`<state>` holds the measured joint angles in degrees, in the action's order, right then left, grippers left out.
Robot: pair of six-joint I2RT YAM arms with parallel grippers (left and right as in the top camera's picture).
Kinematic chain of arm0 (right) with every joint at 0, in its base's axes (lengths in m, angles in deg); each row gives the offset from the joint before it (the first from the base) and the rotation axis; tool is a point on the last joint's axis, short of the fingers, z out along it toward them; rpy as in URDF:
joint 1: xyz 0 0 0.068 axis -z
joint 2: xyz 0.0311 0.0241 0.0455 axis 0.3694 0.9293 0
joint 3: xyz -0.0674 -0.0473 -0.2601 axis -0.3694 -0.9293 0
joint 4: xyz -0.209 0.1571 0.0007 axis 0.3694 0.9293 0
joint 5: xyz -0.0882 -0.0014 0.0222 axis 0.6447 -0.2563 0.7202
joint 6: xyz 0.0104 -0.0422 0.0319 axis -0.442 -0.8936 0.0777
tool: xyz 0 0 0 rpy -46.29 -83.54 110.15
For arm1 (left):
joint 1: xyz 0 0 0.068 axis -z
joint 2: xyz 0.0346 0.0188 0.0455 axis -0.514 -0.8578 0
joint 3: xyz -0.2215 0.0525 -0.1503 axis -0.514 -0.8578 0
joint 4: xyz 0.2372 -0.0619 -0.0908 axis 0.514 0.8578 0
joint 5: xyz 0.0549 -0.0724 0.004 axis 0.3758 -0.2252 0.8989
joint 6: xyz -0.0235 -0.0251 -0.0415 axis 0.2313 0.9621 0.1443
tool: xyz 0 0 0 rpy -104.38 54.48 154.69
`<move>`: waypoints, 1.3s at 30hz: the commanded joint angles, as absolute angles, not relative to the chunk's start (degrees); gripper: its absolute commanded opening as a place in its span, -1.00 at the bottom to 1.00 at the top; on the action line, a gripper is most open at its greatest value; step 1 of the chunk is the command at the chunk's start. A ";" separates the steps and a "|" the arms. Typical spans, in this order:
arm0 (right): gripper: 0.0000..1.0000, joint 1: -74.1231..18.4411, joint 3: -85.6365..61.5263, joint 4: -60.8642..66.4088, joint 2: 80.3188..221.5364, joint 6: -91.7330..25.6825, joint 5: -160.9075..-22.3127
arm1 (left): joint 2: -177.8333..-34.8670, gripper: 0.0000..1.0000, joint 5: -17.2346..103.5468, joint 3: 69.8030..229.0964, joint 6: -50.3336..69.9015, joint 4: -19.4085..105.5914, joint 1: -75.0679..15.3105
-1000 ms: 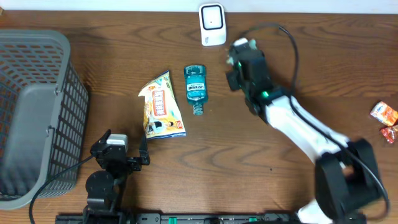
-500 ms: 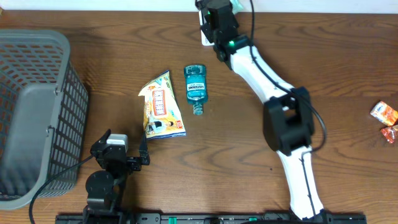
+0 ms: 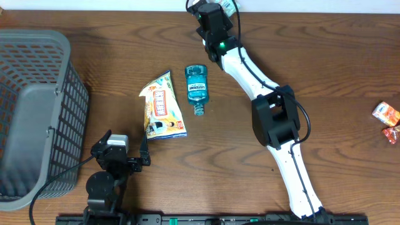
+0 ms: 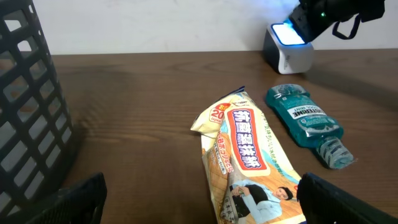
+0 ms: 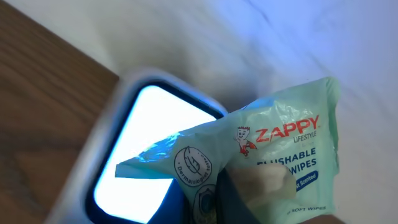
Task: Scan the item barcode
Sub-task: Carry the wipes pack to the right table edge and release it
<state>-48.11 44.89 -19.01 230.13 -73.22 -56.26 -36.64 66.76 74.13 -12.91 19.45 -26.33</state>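
1. over the last second i watched the right arm swing from right of the scanner [image 4: 287, 46] to the far edge of the table. the last half second was only a small drift further left.
2. the right gripper [image 3: 212, 10] now hangs over the scanner and hides it from overhead. its jaws are pinched tight on the wipes pack [image 5: 283, 155].
3. in the right wrist view, the pack's lower left corner overlaps the lit scanner window [image 5: 146, 146]. i cannot tell whether the two are touching.
4. the printed front faces the wrist camera and i see no barcode on it. my guess is that the code is on the back, towards the window, so this looks like the scan step itself.
5. i cannot see any sign of a confirmed read.
6. the left gripper [image 3: 124, 142] has not moved. it sits at the near edge with jaws fully apart, holding nothing.
7. the snack packet [image 3: 162, 106] and mouthwash bottle [image 3: 196, 87] lie where they did.
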 commanded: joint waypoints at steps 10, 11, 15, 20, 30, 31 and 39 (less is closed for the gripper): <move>-0.98 -38.19 51.65 17.47 225.56 -59.10 -27.27 | -36.44 0.96 66.26 73.32 -12.63 21.09 -26.52; -0.98 -36.81 51.65 19.94 225.45 -57.92 -27.27 | -36.44 0.96 66.26 73.32 -12.63 21.09 -26.52; -0.98 -28.07 51.17 32.44 225.58 -50.34 -27.43 | -36.44 0.96 66.26 73.32 -12.63 21.09 -26.52; -0.98 -17.05 50.44 36.81 225.58 -46.55 -36.26 | -36.44 0.96 66.28 73.32 -12.63 21.09 -26.52; -0.81 -3.98 50.44 36.22 225.56 -46.23 -47.82 | -36.44 0.96 66.26 73.32 -12.63 21.09 -26.52; -0.55 -3.31 50.44 36.22 225.56 -45.33 -47.82 | -36.44 0.96 66.26 73.32 -12.63 21.09 -26.52; 0.99 -1.03 50.47 38.98 220.27 -34.64 -51.27 | -36.44 0.96 66.26 73.32 -12.63 21.09 -26.52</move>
